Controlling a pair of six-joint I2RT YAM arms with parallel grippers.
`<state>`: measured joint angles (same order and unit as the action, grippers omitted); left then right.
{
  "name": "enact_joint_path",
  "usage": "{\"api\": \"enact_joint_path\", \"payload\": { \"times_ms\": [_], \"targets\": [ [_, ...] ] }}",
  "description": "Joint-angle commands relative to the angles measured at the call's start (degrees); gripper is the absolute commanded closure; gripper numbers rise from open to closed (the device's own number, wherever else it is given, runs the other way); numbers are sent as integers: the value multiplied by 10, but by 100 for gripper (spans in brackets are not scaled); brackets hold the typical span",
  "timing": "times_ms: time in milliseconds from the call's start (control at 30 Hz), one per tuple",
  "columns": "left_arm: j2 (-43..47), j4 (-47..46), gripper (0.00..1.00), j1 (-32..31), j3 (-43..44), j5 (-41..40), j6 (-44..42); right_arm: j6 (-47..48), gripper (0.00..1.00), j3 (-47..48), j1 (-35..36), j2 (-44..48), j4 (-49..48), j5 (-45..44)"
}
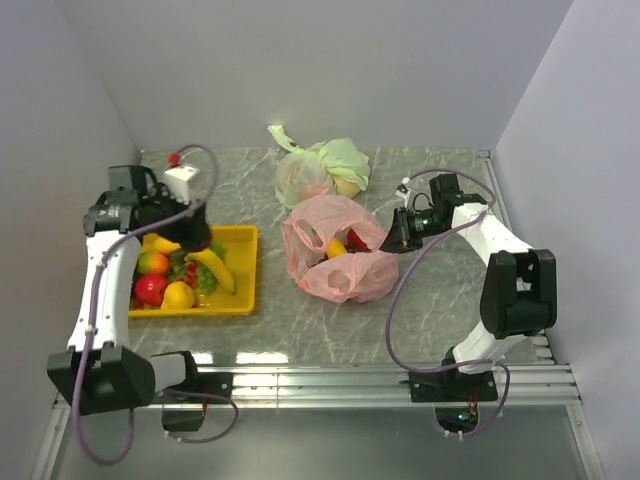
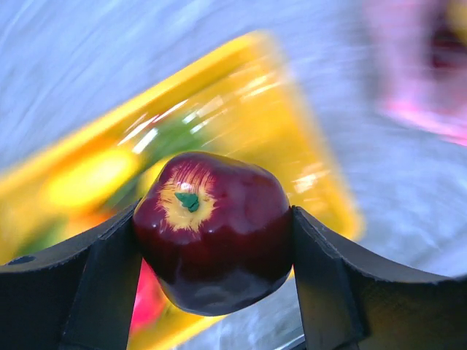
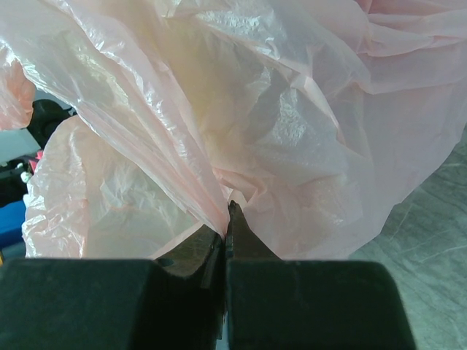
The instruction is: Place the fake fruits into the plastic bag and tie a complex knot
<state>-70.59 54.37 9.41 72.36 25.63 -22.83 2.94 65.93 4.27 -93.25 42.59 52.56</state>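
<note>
Grey marbled table (image 1: 440, 290), white walls (image 1: 330, 70); left hand (image 2: 210, 255) pinches red apple (image 2: 211, 211), right hand (image 3: 226, 219) pinches pink bag (image 1: 345, 272).

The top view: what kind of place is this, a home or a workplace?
Probably a robot test cell, not a home: plain white walls enclose a marble-patterned table, the left arm and right arm stand on a metal rail, and the yellow tray holds fake fruits.

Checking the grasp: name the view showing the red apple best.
Left wrist: the red apple shows large, clamped between both fingers. Top external hides it under the left gripper; right wrist shows only the pink bag.
</note>
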Motion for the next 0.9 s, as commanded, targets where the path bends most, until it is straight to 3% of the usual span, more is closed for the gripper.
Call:
{"api": "enact_joint_path", "payload": {
  "times_ms": [0, 33, 133, 233, 567, 700, 867],
  "targets": [
    [16, 8, 68, -110, 9, 133, -28, -2, 100, 17, 6, 1, -8, 8],
    [17, -13, 68, -184, -5, 130, -7, -2, 100, 17, 7, 1, -8, 10],
    [-2, -92, 77, -314, -20, 103, 16, 2, 100, 29, 7, -3, -1, 13],
    [-49, -160, 80, -386, -10, 87, 26, 14, 100, 43, 10, -7, 7, 15],
    [-254, -347, 92, -461, 151, 22, 90, 54, 100, 16, 21, 12, 13, -6],
    [-302, -365, 93, -502, 165, 22, 80, 51, 100, 26, 20, 8, 7, -7],
    [-351, -343, 86, -539, 155, 64, 68, 30, 100, 40, 8, 1, -4, 8]
  ]
}}
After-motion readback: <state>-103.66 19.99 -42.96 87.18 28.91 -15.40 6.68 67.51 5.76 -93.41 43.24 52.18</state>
